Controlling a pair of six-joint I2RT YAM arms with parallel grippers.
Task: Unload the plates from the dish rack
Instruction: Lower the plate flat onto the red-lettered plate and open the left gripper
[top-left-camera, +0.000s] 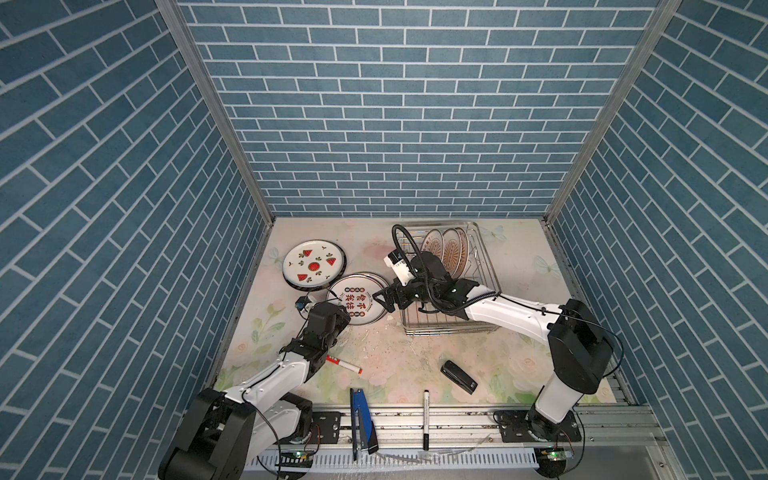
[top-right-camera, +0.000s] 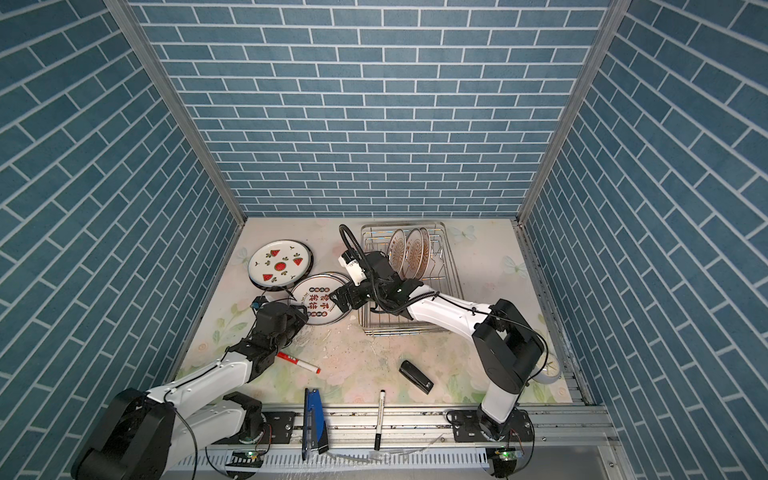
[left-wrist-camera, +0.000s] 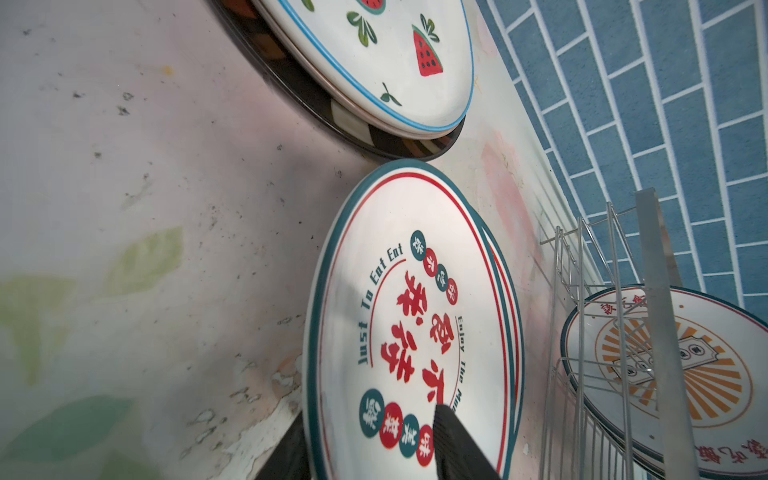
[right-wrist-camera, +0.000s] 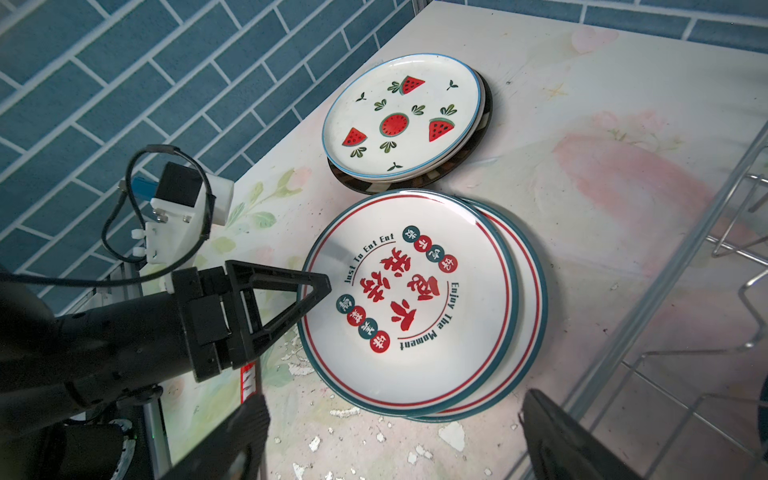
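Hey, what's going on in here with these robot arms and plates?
Two arms are emptying a wire dish rack. The left gripper straddles the rim of a lettered plate lying on another on the table; whether it grips is unclear. The right gripper hangs open and empty beside them. Three sunburst plates stand in the rack.

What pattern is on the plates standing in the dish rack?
Orange sunburst, dark teal rim; the plates show best in the left wrist view.

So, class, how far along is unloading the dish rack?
Done: watermelon plate stack and two Just To Eat Eat plates lie on the table. In hand: left pincer straddles the top one's rim; right pincer is open, empty. Remaining: three sunburst plates stand in the dish rack.
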